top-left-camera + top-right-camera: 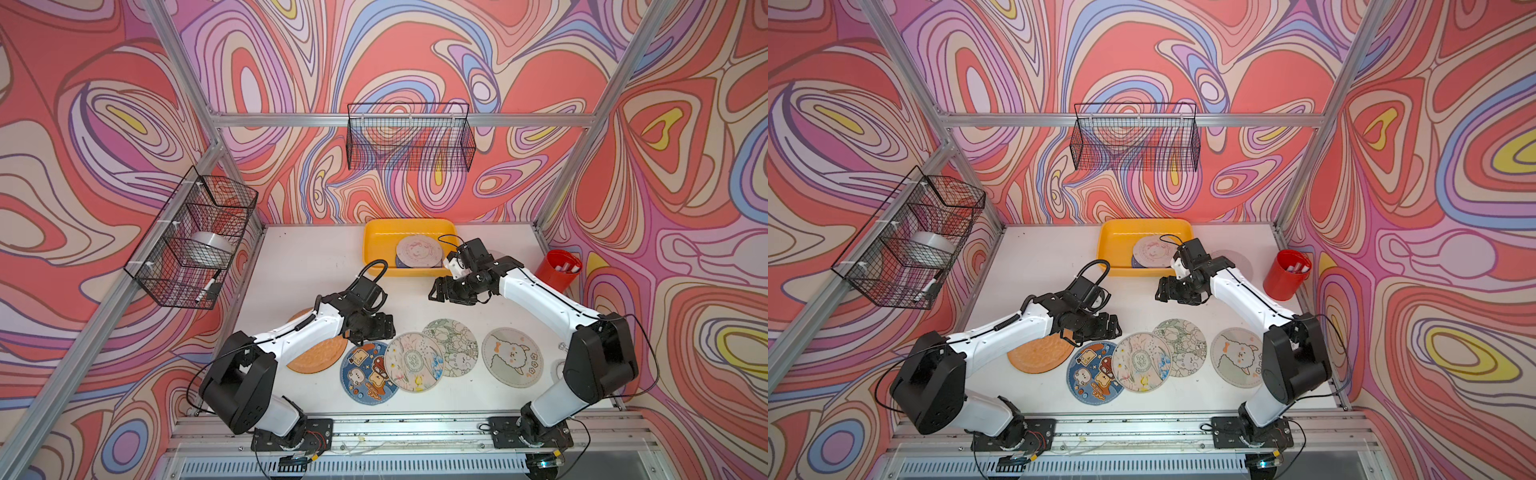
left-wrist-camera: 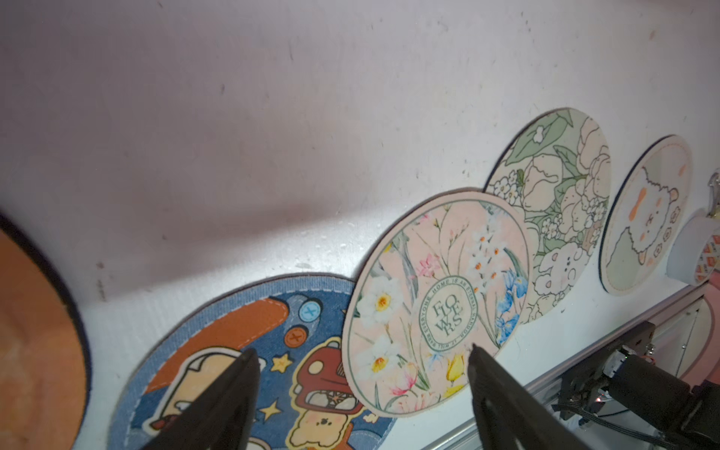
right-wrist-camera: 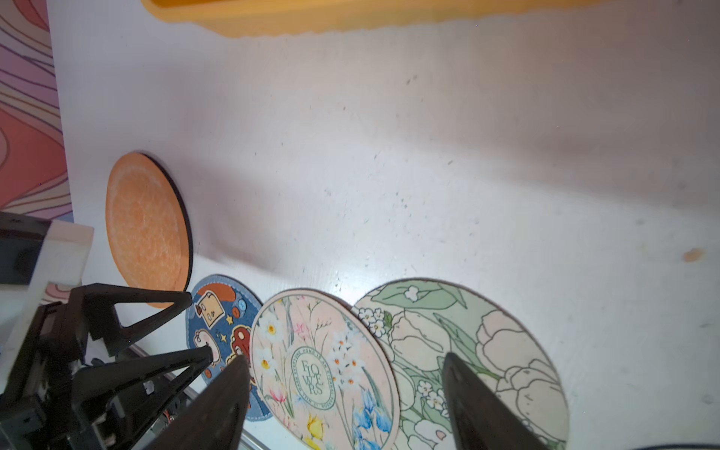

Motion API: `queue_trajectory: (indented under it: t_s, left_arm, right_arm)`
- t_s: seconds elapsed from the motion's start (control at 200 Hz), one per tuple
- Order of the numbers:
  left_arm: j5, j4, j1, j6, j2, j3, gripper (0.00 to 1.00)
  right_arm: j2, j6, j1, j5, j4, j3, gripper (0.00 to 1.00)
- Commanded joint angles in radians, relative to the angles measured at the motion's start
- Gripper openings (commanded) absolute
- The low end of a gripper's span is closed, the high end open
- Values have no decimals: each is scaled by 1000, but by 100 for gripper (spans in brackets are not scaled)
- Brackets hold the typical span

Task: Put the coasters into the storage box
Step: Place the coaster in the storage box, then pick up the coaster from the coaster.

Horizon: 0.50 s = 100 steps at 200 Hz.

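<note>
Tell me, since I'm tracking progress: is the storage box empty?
Not empty: a pale coaster lies inside the storage box over a bluish one; more beneath, cannot tell.

Coasters on tabletop (image 1: 316, 266): 6: orange coaster (image 1: 318, 357), blue cartoon coaster (image 1: 365, 376), floral coaster (image 1: 413, 361), green coaster (image 1: 457, 340), alpaca coaster (image 1: 513, 357), pink coaster behind right arm. Coasters in storage box (image 1: 378, 245): 2 visible, pink coaster (image 1: 419, 250) on top, lower coaster (image 1: 398, 262) w/ only a blue edge showing (any more under it, can't tell). Total seen: 8. Storage box: 1. Wire baskets: 2, back basket (image 1: 409, 137) + side basket (image 1: 195, 237). Tape roll (image 1: 210, 247): 1, in side basket. White roll (image 2: 689, 249): 1, on tabletop, partly hidden. Marker (image 1: 206, 289): 1. Red cup (image 1: 555, 270): 1 (contents too small to count).
</note>
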Motion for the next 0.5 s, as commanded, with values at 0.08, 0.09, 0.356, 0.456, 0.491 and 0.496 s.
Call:
queue_trajectory:
  t_s: [0.08,0.09,0.356,0.456,0.491,0.496]
  left_arm:
    - [-25,-62,-103,-81,49,-13,75]
    - [-26,-65,-107,-82,52,-13,75]
    - [-62,-121,-142,-76,117,39,69]
    - [-58,-131,-144,-67,140,48,68]
    - [-57,-131,-145,-66,146,51,68]
    - [-56,-131,-145,-65,147,52,68]
  right_arm:
    - [-54,39,82,-37,22,-127,79]
    - [-55,41,86,-36,23,-132,79]
    - [-70,75,147,-45,79,-255,78]
    - [-68,75,161,-41,90,-281,78]
    - [-68,75,165,-36,91,-289,78]
    - [-67,75,166,-34,91,-290,77]
